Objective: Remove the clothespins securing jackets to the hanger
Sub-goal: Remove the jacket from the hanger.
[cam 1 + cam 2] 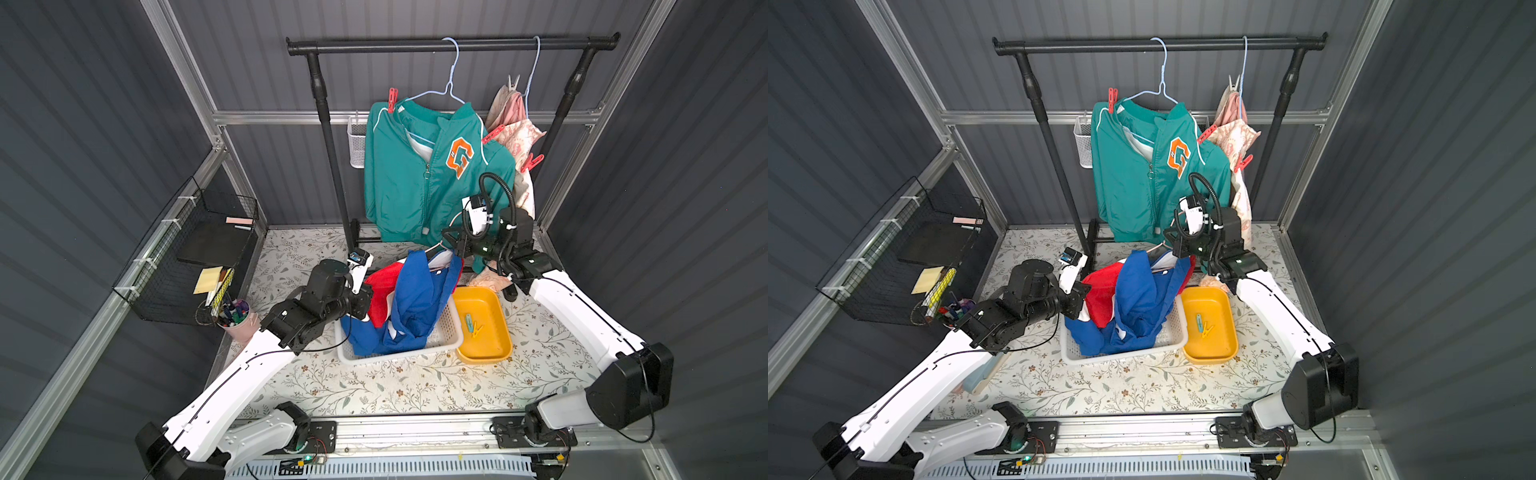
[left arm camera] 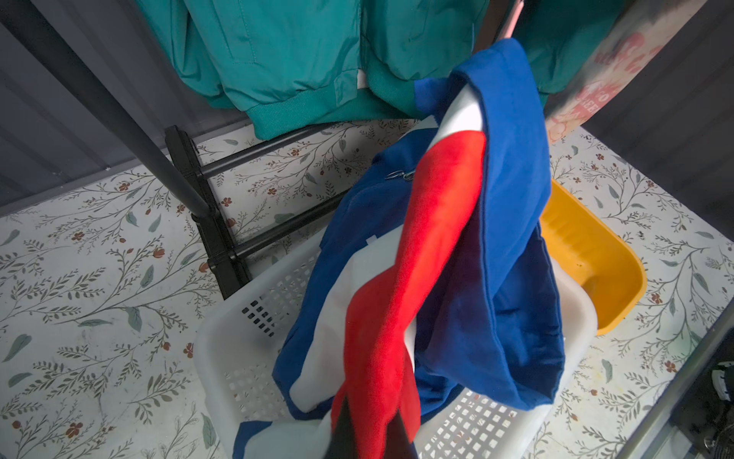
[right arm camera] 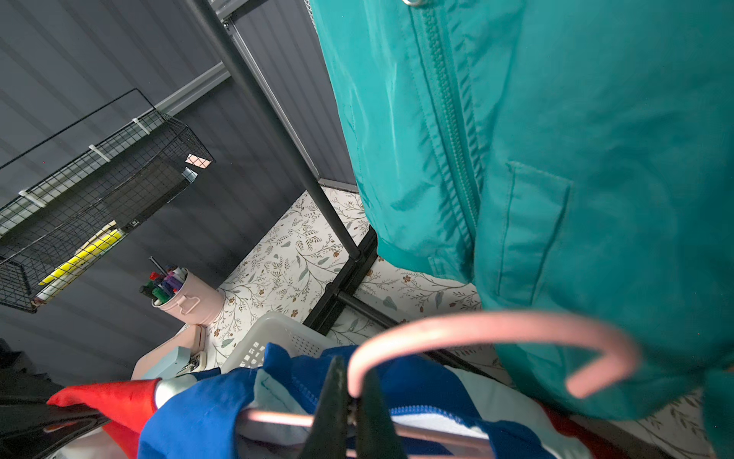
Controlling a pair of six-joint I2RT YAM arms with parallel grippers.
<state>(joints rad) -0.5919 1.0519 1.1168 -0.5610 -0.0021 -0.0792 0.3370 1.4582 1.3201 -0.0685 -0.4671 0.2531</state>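
The blue jacket (image 1: 419,291) with red and white panels droops over a white basket (image 1: 415,355). It still sits on a pink hanger (image 3: 476,326), and my right gripper (image 3: 354,391) is shut on that hanger's neck. My left gripper (image 2: 369,431) is shut on the jacket's red sleeve (image 2: 417,246). On the rail hang the teal jacket (image 1: 407,183) and the cream floral jacket (image 1: 519,137). A red clothespin (image 1: 392,99) pins the teal shoulder. Two more red clothespins (image 1: 492,134) (image 1: 532,162) and a whitish-grey one (image 1: 514,81) sit by the cream jacket.
A yellow tray (image 1: 494,307) right of the basket holds a teal and a yellow clothespin (image 1: 473,326). The silver wall bar behind the black rail stand (image 1: 328,137) carries a white mesh cup (image 1: 356,143). A wire wall basket (image 1: 199,249) and a pink pen cup (image 1: 241,320) stand at the left.
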